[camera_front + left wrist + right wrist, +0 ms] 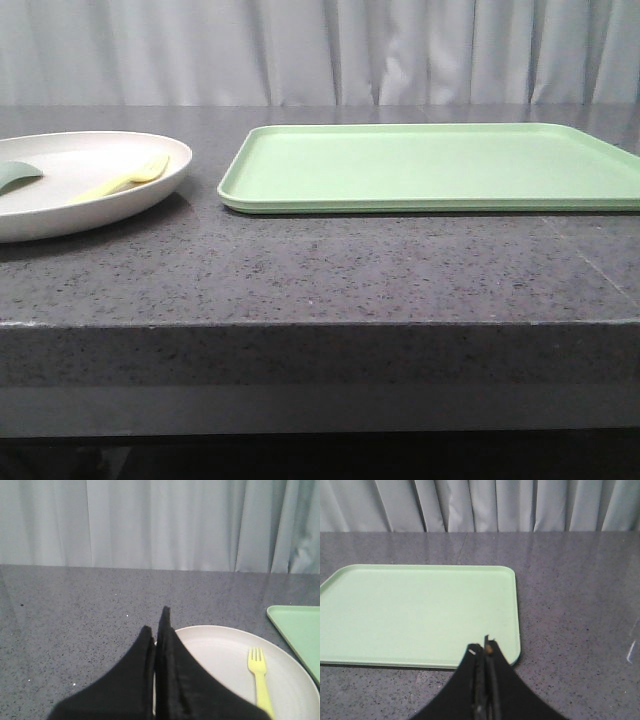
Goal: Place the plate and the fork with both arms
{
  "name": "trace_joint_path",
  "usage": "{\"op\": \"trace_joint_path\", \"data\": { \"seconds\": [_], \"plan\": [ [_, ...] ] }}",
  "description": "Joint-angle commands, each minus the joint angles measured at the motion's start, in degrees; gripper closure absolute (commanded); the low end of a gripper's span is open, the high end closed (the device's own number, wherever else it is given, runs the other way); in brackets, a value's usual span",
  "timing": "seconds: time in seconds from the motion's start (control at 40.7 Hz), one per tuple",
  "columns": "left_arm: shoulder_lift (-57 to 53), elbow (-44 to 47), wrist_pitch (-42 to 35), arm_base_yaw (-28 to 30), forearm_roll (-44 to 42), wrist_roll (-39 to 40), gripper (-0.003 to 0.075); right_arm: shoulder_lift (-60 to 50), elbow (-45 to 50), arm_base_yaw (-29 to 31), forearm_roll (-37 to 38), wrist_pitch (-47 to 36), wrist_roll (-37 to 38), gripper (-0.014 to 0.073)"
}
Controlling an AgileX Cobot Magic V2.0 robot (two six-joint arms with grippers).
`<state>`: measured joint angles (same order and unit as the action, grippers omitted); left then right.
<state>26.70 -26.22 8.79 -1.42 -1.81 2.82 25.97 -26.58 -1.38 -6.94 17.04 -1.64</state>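
The cream-white plate (70, 195) sits at the left of the grey table. The pale-yellow fork (128, 177) lies in it, tines toward the far side. The plate (220, 650) and fork (259, 677) also show in the left wrist view. My left gripper (156, 625) is shut and empty, hanging over the plate's left edge. My right gripper (484, 647) is shut and empty over the near right corner of the light-green tray (415, 612). Neither gripper shows in the front view.
The flat light-green tray (430, 165) lies right of the plate. A small teal-green utensil (18, 175) rests in the plate's left part. The table's front edge (320, 322) runs across the front view. Grey curtains hang behind.
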Motion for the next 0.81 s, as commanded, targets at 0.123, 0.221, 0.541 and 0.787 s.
{"op": "trace_joint_path", "data": {
  "seconds": [0.123,0.221,0.541,0.787],
  "plan": [
    [4.6,-3.5,-3.7,0.0,0.0,0.3,0.0736,6.5,-3.5,-0.1,0.0,-4.3,-0.3,0.0652],
    [4.6,-3.5,-4.0,0.0,0.0,0.3,0.0647,6.5,-3.5,-0.1,0.0,-4.3,-0.3,0.0608],
    [4.6,-2.8,-4.2,0.0,0.0,0.3,0.007,6.5,-3.5,-0.1,0.0,-4.8,-0.3,0.0022],
    [7.6,-5.3,-3.8,0.0,0.0,0.3,0.0139,6.5,-3.5,-0.1,0.0,-5.7,-0.3,0.0014]
  ]
}}
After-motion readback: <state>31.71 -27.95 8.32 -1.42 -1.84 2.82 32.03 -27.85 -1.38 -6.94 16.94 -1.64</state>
